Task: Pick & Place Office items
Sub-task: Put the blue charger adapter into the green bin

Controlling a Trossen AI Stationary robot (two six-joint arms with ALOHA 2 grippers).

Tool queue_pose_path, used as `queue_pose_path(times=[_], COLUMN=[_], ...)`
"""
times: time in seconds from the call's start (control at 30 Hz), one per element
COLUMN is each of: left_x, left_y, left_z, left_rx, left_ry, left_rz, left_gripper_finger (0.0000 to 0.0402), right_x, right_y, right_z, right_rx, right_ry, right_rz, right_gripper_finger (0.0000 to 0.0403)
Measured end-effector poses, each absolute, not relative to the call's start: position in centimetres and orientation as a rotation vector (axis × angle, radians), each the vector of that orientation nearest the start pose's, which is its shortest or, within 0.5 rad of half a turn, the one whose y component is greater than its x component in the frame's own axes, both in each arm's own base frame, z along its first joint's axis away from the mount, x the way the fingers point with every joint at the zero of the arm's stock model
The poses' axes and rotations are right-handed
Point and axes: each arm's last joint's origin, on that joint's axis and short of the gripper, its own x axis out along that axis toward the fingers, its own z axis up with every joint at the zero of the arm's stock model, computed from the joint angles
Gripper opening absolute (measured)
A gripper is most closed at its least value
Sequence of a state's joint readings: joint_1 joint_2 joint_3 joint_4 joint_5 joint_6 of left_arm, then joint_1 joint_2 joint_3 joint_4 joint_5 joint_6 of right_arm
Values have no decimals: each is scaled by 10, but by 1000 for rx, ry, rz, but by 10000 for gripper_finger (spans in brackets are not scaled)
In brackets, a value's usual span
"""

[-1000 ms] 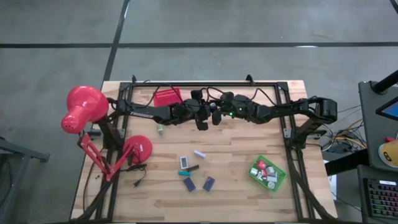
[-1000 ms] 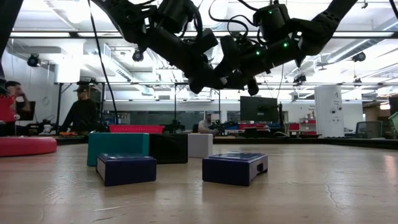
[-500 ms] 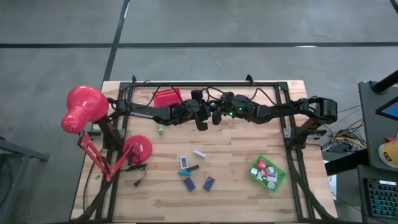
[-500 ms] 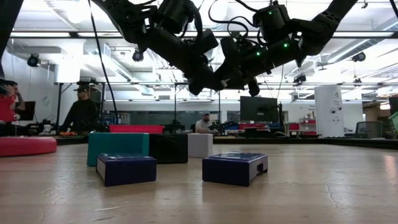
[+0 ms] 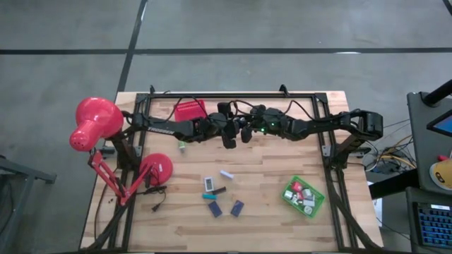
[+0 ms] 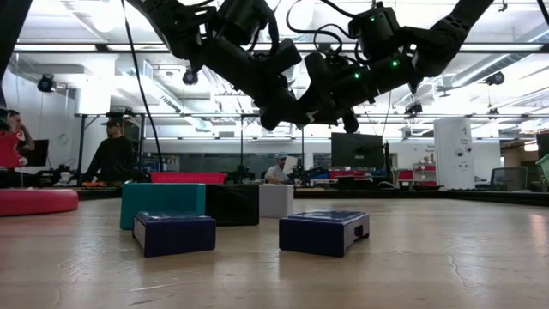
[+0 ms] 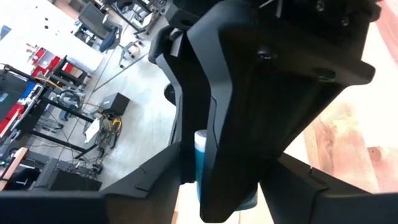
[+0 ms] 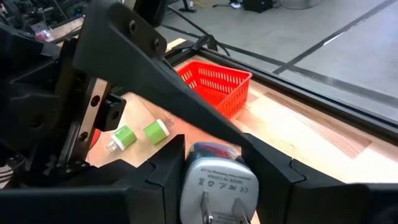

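Though fine print shows on the white plug adapter (image 8: 217,186) pinched in the right pincer (image 8: 214,177), only some can be read. Facing it above the wooden desk (image 5: 282,162), the left pincer (image 7: 217,180) stands narrowly parted round a teal-and-white piece (image 7: 200,158) (mostly hidden). Loose office items (image 5: 220,190) lie well below them; an open workshop lies beyond.
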State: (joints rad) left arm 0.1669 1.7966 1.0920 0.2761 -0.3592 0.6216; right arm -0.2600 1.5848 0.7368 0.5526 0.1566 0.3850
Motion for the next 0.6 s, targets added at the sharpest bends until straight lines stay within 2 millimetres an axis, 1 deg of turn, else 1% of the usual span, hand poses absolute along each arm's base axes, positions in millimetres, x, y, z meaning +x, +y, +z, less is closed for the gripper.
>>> queue_pose_path(times=[0.33, 0.6], left_x=[384, 384], left_y=[75, 75], left_z=[209, 208], left_rx=[612, 564], left_ry=[575, 570], left_rz=[384, 392], left_gripper_finger=[253, 263], right_x=[311, 311], right_y=[-87, -87], right_z=[195, 196], right_rx=[395, 393], right_ry=[213, 211], right_rz=[-466, -470], right_gripper_finger=[137, 137])
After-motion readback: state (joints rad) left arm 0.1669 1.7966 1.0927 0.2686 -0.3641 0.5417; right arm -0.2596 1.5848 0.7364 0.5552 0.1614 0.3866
